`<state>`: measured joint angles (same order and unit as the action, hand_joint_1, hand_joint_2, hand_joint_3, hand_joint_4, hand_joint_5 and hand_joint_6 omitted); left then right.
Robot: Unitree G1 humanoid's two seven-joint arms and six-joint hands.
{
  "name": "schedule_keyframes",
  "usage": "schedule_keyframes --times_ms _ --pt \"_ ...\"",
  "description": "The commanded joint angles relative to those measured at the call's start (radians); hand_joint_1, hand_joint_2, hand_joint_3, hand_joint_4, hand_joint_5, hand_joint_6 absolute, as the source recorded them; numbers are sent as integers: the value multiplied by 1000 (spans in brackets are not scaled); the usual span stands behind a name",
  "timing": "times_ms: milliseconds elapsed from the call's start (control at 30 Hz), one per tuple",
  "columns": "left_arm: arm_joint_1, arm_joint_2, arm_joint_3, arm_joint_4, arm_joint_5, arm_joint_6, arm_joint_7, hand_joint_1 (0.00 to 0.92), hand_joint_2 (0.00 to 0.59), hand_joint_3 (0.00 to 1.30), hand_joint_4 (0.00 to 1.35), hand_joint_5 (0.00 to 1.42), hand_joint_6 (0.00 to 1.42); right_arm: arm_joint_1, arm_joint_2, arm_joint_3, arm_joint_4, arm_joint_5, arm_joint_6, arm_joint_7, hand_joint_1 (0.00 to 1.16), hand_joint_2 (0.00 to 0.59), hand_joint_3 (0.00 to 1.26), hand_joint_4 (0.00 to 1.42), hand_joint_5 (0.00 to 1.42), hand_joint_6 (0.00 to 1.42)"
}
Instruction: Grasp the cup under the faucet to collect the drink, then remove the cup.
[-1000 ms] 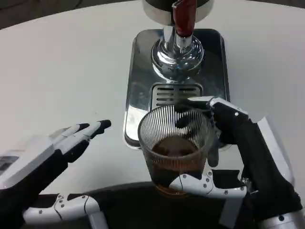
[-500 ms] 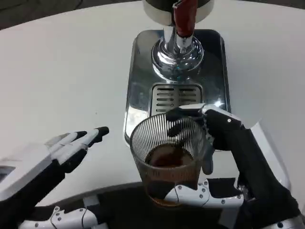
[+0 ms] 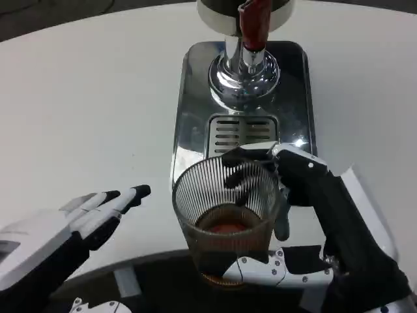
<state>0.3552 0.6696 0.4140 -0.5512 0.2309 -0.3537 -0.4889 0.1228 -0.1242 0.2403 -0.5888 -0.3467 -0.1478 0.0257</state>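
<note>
Our right hand (image 3: 306, 215) is wrapped around the ribbed glass cup (image 3: 225, 218), fingers behind and a thumb across its base, holding it near the front edge of the metal drip tray (image 3: 189, 98), well clear of the faucet (image 3: 251, 39). Our left hand (image 3: 78, 225) hovers open and empty above the white table (image 3: 85, 98). The cup looks roughly a third full of dark drink, though the ribbing blurs the level; tilting it or jerking it away could slosh liquid over the rim, and a low grip could let it tip.

White table (image 3: 85, 98) – round-edged, bare across left side; chrome drip tray (image 3: 195, 124) of drink dispenser sits directly on it at centre – slotted grate (image 3: 242, 132) set in tray.
</note>
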Motion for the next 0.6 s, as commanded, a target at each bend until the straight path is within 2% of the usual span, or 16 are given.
schedule_keyframes --times_ms 33,600 --pt "17 -2 7 -6 7 1 -1 0 95 0 0 0 0 4 5 4 -35 21 -45 3 1100 96 963 1046 1139 1252" --pt "-2 4 -3 -4 11 8 -7 0 94 0 0 0 0 -3 0 -10 -35 27 -51 9 1100 102 963 1053 1139 1253"
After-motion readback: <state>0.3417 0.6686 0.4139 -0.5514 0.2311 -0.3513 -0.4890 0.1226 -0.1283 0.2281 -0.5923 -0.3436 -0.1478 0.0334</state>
